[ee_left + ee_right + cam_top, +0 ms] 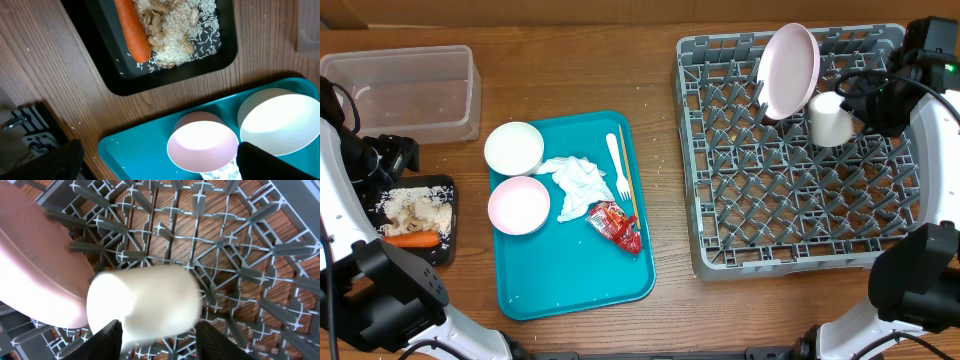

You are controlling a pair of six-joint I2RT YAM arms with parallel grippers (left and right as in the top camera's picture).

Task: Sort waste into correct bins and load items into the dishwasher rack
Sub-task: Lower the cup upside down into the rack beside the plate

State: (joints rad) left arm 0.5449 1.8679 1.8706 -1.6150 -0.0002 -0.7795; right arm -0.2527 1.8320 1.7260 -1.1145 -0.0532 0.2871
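Right gripper (pixel 160 339): I had just let go of the white cup (pixel 145 300), over the rack (pixel 800 215), beside the pink plate (pixel 788 70).
Left gripper (pixel 162 167): my fingers stood wide apart, empty, near the black tray.

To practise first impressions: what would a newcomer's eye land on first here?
The big grey rack on the right, a pink plate standing on edge in it. Beside the plate, the right gripper has just let go of a white cup over the rack. Mid-table lies a bright teal tray.
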